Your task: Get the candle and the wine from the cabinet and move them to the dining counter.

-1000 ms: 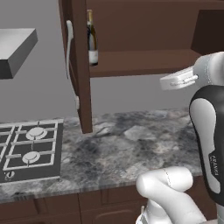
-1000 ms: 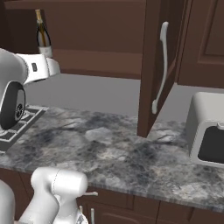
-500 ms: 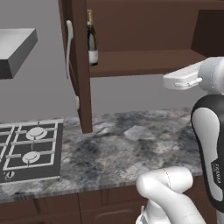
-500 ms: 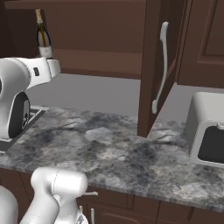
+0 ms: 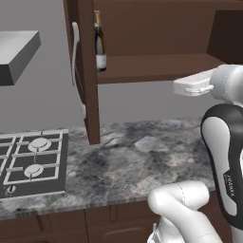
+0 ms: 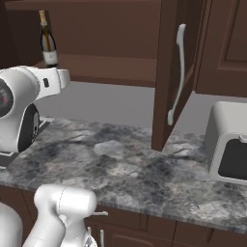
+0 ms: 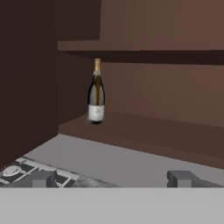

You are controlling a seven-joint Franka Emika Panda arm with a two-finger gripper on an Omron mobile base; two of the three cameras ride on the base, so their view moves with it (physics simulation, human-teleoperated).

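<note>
The wine (image 5: 100, 47) (image 6: 47, 43) (image 7: 96, 98) is a tall dark bottle with a gold neck and a pale label. It stands upright at the left end of the lower shelf in the open cabinet (image 5: 156, 66) (image 6: 111, 65) (image 7: 144, 127). My gripper (image 7: 113, 179) is open, its two tips spread wide with nothing between them. It faces the shelf from well short of the bottle, which sits left of centre in the hand view. My white hand (image 5: 192, 87) (image 6: 58, 79) hovers just below shelf height. The candle and the dining counter are out of view.
Both cabinet doors (image 5: 88, 71) (image 6: 169, 72) hang open over the marbled counter (image 5: 137, 161) (image 6: 120, 164). A gas stove (image 5: 33, 161) (image 7: 17, 170) lies to the left under a grey hood (image 5: 16, 54). A white box-shaped appliance (image 6: 229, 144) stands at the right.
The arm's upper links have shifted slightly and the hand has settled facing the shelf. The jaws stayed open and the wine has not moved.
</note>
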